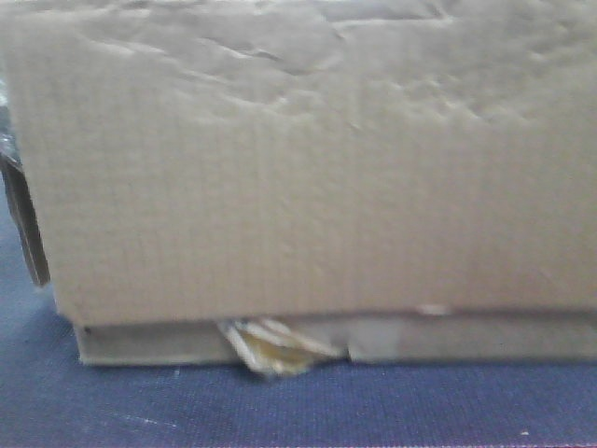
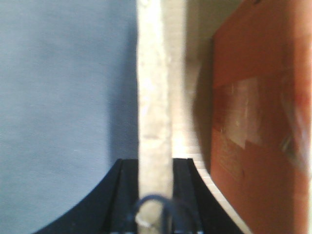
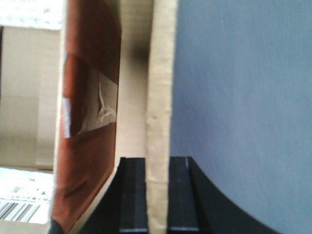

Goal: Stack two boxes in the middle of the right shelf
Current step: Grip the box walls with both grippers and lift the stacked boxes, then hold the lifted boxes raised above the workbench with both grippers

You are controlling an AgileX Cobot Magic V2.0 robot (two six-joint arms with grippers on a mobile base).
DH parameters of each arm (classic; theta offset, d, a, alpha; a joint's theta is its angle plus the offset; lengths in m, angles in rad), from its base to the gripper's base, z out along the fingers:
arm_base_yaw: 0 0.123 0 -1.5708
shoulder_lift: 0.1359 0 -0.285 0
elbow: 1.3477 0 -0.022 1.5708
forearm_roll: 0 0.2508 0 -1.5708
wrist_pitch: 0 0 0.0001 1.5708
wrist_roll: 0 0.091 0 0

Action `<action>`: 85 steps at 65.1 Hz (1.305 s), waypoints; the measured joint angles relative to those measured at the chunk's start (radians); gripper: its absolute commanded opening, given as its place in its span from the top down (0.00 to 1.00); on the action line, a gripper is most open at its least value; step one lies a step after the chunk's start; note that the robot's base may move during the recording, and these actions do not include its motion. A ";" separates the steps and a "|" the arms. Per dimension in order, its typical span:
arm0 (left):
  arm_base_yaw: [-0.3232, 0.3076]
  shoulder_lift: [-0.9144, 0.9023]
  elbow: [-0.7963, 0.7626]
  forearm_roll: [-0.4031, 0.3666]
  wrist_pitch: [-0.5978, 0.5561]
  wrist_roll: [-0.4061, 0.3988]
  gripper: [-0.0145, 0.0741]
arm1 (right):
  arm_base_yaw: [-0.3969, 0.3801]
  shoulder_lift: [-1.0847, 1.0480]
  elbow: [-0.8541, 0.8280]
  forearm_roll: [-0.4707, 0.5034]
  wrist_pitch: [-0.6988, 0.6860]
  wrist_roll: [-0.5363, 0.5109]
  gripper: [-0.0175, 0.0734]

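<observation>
Box (image 1: pixel 308 168): I see creased corrugated cardboard, flat-sided, on blue woven cloth (image 1: pixel 280 411).
Left gripper (image 2: pixel 155 168): clamped on Box wall.
Right gripper (image 3: pixel 158 163): clamped likewise.

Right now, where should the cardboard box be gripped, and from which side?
By its thin side walls, edge-on from each wall's free edge. The left wall sits between the left gripper fingers, the right wall between the right gripper fingers: narrow panels the jaws can straddle. The cardboard box front face looks too broad to pinch.
</observation>
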State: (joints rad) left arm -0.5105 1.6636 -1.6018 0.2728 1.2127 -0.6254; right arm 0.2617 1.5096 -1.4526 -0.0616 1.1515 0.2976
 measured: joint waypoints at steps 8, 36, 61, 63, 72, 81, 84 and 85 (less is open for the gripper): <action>0.000 -0.050 0.000 0.067 -0.057 -0.040 0.96 | 0.007 -0.011 -0.036 -0.030 -0.065 0.002 0.98; 0.080 -0.111 -0.129 0.180 -0.237 -0.018 0.96 | 0.011 -0.028 -0.080 -0.125 -0.361 0.117 0.98; 0.099 -0.111 -0.177 0.198 -0.355 0.051 0.96 | 0.011 -0.054 -0.082 -0.227 -0.503 0.149 0.98; 0.099 -0.111 -0.177 0.205 -0.362 0.051 0.96 | 0.011 -0.054 -0.082 -0.236 -0.515 0.149 0.98; 0.099 -0.111 -0.179 0.238 -0.399 0.051 0.96 | 0.011 -0.054 -0.082 -0.256 -0.562 0.175 0.98; 0.099 -0.111 -0.179 0.256 -0.419 0.053 0.96 | 0.011 -0.054 -0.082 -0.266 -0.595 0.216 0.98; 0.099 -0.111 -0.179 0.258 -0.422 0.053 0.96 | 0.009 -0.054 -0.082 -0.268 -0.600 0.220 0.98; 0.099 -0.111 -0.179 0.259 -0.422 0.053 0.96 | 0.009 -0.054 -0.082 -0.268 -0.600 0.223 0.98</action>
State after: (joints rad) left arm -0.4115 1.5521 -1.7807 0.5313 0.7909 -0.5728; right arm 0.2708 1.4552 -1.5343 -0.3298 0.5520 0.5203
